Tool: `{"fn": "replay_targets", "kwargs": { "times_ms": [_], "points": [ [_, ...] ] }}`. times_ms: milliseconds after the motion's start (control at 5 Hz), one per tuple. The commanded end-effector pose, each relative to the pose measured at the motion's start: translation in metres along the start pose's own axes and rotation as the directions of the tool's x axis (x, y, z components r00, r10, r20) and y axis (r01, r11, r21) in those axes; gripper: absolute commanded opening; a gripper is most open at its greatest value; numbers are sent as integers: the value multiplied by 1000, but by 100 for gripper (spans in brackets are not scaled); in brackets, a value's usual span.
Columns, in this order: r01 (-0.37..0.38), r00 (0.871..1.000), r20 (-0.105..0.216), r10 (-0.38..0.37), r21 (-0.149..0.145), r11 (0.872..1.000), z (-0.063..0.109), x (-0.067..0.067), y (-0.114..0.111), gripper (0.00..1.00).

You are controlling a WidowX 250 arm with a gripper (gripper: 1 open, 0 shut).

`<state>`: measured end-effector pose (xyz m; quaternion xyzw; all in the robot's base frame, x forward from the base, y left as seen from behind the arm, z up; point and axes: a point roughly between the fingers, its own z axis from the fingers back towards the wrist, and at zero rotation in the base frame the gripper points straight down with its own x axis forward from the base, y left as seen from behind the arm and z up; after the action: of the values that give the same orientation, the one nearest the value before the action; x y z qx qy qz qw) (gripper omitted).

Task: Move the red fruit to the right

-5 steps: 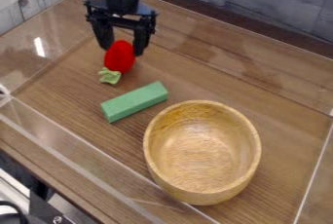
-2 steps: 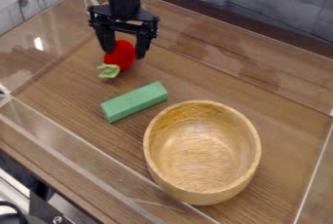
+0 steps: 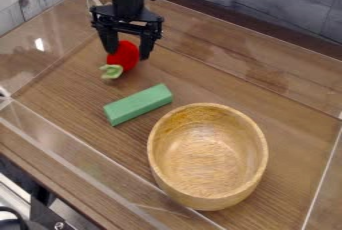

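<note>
Meanwhile, the gripper (image 3: 127,42) had sunk slightly since a second earlier, jaws wide open astride the red fruit (image 3: 123,56), which lay on the desk (image 3: 254,69) beyond the green block (image 3: 139,104), ungrasped; closing remained.

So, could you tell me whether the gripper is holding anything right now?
Nothing is held: the gripper stands open, its fingers on either side of the red fruit.
</note>
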<state>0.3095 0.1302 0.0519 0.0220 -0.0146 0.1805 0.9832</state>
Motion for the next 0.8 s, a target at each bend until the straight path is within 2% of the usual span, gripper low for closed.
{"fn": "replay_targets", "kwargs": {
  "times_ms": [0,600],
  "points": [
    [2,998,64,-2,9,1000,15,14,0,100],
    [-3,998,65,2,9,1000,14,15,-1,100]
  ]
}}
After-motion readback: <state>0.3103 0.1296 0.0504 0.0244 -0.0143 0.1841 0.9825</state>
